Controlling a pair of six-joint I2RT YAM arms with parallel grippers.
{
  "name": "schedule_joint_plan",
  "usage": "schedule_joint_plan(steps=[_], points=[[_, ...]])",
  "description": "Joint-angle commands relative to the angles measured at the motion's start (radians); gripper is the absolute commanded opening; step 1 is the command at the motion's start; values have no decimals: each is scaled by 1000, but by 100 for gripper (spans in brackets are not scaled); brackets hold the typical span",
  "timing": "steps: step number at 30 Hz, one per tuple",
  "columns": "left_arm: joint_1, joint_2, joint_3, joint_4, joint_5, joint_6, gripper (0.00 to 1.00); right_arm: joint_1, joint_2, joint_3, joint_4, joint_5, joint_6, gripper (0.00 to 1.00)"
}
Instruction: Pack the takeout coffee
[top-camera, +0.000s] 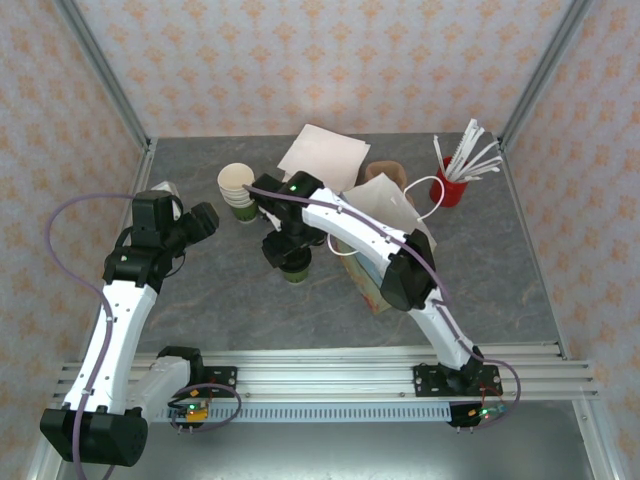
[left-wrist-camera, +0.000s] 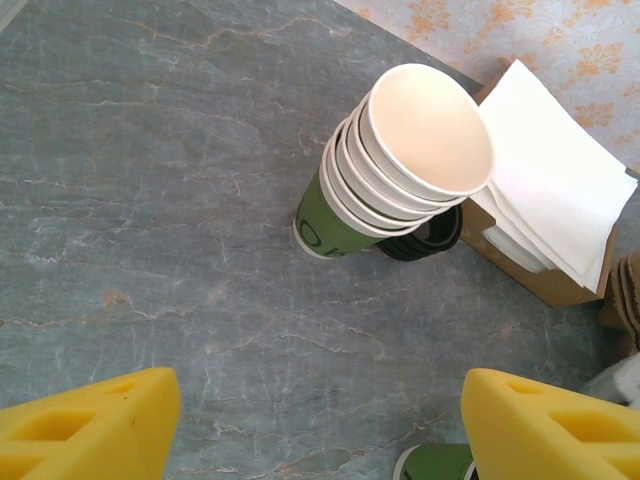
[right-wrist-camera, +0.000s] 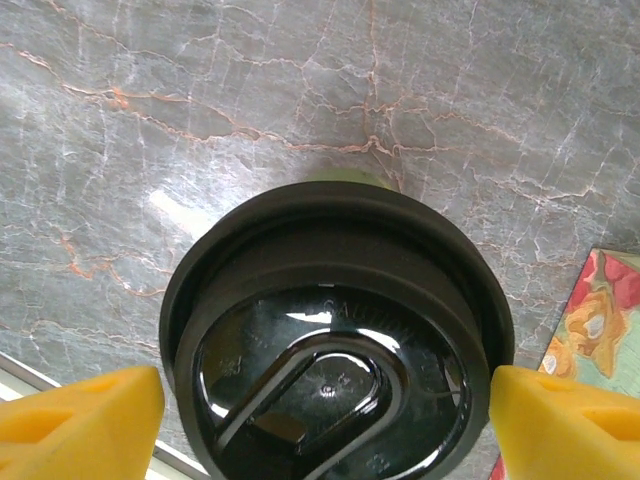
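Observation:
The takeout coffee (top-camera: 295, 270), a green cup under a black lid (right-wrist-camera: 335, 340), stands upright on the grey table near the middle. My right gripper (top-camera: 288, 248) hangs straight over it, open, with its yellow fingers (right-wrist-camera: 80, 420) flanking the lid close to the rim on both sides. A sliver of the green cup (left-wrist-camera: 435, 463) shows at the bottom edge of the left wrist view. To the left, my left gripper (top-camera: 200, 222) hovers open over bare table, nothing between its yellow fingertips (left-wrist-camera: 90, 425).
A stack of lidless green cups (top-camera: 237, 190) (left-wrist-camera: 400, 160) stands behind the coffee, with bare black lids (left-wrist-camera: 430, 238) beside it. The flower-printed paper bag (top-camera: 372, 280) (right-wrist-camera: 595, 330) stands just right of the coffee. White napkins (top-camera: 322, 155) and a red cup of straws (top-camera: 452, 185) stand at the back.

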Motion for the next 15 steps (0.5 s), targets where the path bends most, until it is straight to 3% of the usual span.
schedule_joint_plan(steps=[1, 7, 15], points=[[4, -11, -12, 34, 9, 8, 75, -3, 17, 45, -45, 5, -10, 85], [4, -12, -18, 43, 15, 7, 75, -2, 28, 48, -56, 18, -16, 83], [5, -10, -22, 50, 17, 11, 75, -2, 25, 60, -89, 19, -29, 72]])
